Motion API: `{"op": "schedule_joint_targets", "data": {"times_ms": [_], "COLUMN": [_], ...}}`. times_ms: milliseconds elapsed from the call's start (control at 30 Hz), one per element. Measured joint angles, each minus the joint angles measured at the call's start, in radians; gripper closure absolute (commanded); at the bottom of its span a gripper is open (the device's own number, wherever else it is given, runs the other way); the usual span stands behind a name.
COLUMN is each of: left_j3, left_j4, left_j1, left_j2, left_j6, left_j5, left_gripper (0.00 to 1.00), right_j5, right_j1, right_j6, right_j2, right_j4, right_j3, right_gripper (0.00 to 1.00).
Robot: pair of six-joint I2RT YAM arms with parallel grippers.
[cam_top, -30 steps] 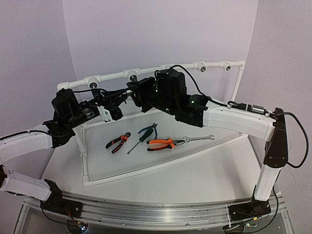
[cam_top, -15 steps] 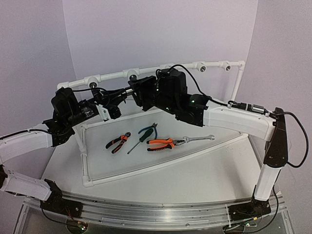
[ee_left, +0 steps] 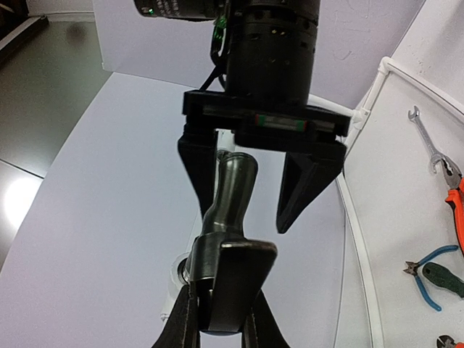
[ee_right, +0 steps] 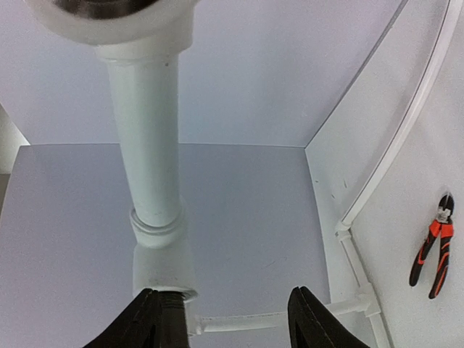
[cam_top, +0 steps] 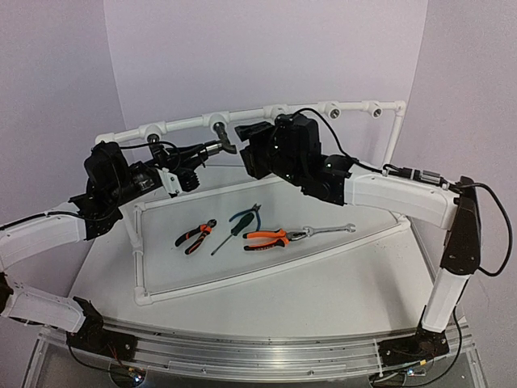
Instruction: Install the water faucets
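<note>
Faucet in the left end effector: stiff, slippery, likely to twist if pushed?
The faucet looks like dark metal, so probably rigid and heavy for its size. Its glossy sheen suggests it could slip. The left end effector pinches only one end, so a sideways push might pivot it.

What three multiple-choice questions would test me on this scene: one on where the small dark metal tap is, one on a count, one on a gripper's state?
1. Where is the small dark metal tap?
A. flat on the table
B. in the left gripper
C. hanging from a cable

2. How many orange-handled pliers show in the overhead view?
A. one
B. two
C. four

3. The right gripper is:
A. open
B. shut on the tap
C. shut on a pipe

Answers: B, the left gripper clamps its body. B, a small and a larger pair lie there. A, its jaws stand apart.
</note>
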Motion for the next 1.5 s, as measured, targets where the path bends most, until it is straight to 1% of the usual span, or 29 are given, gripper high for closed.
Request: {"op": "schedule_joint_targets", "data": {"times_ms": [133,200,267,300,367,500,600,700,767,833,967,1067,1233,1500], "left_j3": [0.003,0.003,0.003,0.003,0.003,0.004,0.009,0.009,0.009,0.009,0.009,0.01,0.016,0.02], "left_j4": [-0.001,-0.001,-0.001,-0.001,-0.001,-0.001,-0.001,-0.001,-0.001,-0.001,-0.001,-0.001,-0.002,0.0], "left_j1": [0.002,0.003,0.004,0.004,0.007,0.012,0.013,0.016,0.018,0.018,0.018,0.023,0.029,0.037], "left_j2": [0.003,0.003,0.003,0.003,0.004,0.005,0.009,0.011,0.011,0.011,0.011,0.012,0.019,0.026], "left_j6": [-0.002,-0.002,-0.002,-0.002,-0.003,-0.003,-0.003,-0.003,-0.003,-0.002,-0.002,-0.003,-0.004,-0.003], "left_j5": [0.001,0.001,0.001,0.001,0.002,0.008,0.009,0.009,0.009,0.01,0.009,0.009,0.008,-0.008], "left_gripper": [1.0,1.0,1.0,1.0,1.0,1.0,1.0,1.0,1.0,1.0,1.0,1.0,1.0,1.0], "right_j5": [0.018,0.041,0.072,0.09,0.141,0.224,0.224,0.228,0.232,0.231,0.223,0.216,0.199,0.158], "right_j1": [0.011,0.022,0.039,0.051,0.098,0.215,0.276,0.282,0.278,0.274,0.262,0.258,0.243,0.216], "right_j6": [-0.093,-0.203,-0.383,-0.49,-0.77,-1.387,-1.881,-2.299,-2.515,-2.689,-2.903,-2.993,-3.073,-3.101], "right_j2": [-0.072,-0.119,-0.162,-0.178,-0.208,-0.254,-0.258,-0.246,-0.207,-0.154,-0.074,-0.043,-0.023,-0.02], "right_j4": [-0.047,-0.111,-0.19,-0.22,-0.259,-0.273,-0.259,-0.186,-0.146,-0.12,-0.112,-0.11,-0.103,-0.104], "right_j3": [-0.08,-0.09,-0.065,-0.044,0.006,0.037,0.01,-0.07,-0.088,-0.078,-0.025,0.027,0.08,0.084], "right_gripper": [0.38,0.38,0.35,0.34,0.31,0.25,0.19,0.19,0.21,0.22,0.28,0.31,0.37,0.35]}}
